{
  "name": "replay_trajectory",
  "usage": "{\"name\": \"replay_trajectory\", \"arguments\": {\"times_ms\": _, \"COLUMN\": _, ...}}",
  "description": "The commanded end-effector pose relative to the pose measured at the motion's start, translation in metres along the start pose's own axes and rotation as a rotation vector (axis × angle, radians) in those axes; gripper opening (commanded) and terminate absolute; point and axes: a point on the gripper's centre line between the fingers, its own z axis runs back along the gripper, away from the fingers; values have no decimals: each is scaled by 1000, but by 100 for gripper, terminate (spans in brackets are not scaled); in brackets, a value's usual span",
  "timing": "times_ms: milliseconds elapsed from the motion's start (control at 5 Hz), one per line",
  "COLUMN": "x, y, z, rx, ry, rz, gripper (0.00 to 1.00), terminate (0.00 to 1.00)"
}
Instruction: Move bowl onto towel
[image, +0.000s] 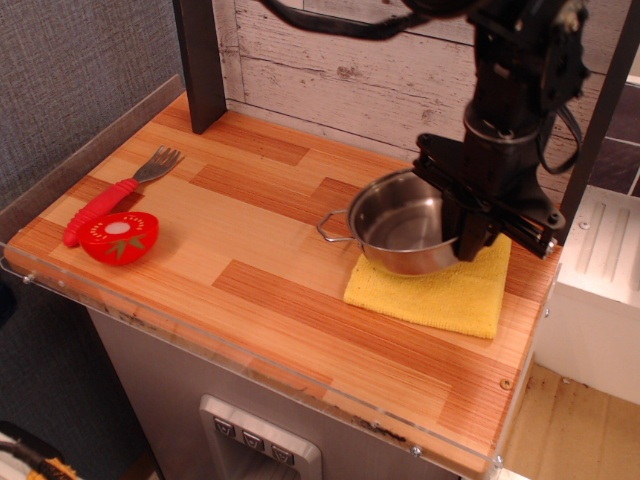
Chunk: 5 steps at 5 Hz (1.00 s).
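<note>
The bowl (400, 225) is a shiny steel pot with a wire loop handle on its left. My gripper (468, 232) is shut on its right rim and holds it tilted, just above the towel. The towel (440, 290) is a yellow fuzzy square at the right of the wooden counter. The pot and the arm cover the towel's back part. I cannot tell whether the pot's bottom touches the cloth.
A red tomato half (119, 236) and a red-handled fork (118, 193) lie at the left of the counter (250, 270). A dark post (200, 60) stands at the back left. A clear lip runs along the counter's front edge.
</note>
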Motion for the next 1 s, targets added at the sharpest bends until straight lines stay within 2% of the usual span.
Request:
{"name": "replay_trajectory", "arguments": {"times_ms": 0, "x": 16, "y": -23, "z": -1, "rx": -2, "ry": -52, "rz": -60, "gripper": 0, "terminate": 0}}
{"name": "replay_trajectory", "arguments": {"times_ms": 200, "x": 17, "y": -27, "z": -6, "rx": -4, "ry": -37, "rz": -64, "gripper": 0, "terminate": 0}}
{"name": "replay_trajectory", "arguments": {"times_ms": 400, "x": 12, "y": -23, "z": -13, "rx": -7, "ry": 11, "rz": -43, "gripper": 100, "terminate": 0}}
{"name": "replay_trajectory", "arguments": {"times_ms": 600, "x": 6, "y": -20, "z": -14, "rx": -41, "ry": 40, "rz": -30, "gripper": 100, "terminate": 0}}
{"name": "replay_trajectory", "arguments": {"times_ms": 800, "x": 0, "y": -9, "z": 1, "rx": -99, "ry": 22, "rz": -18, "gripper": 100, "terminate": 0}}
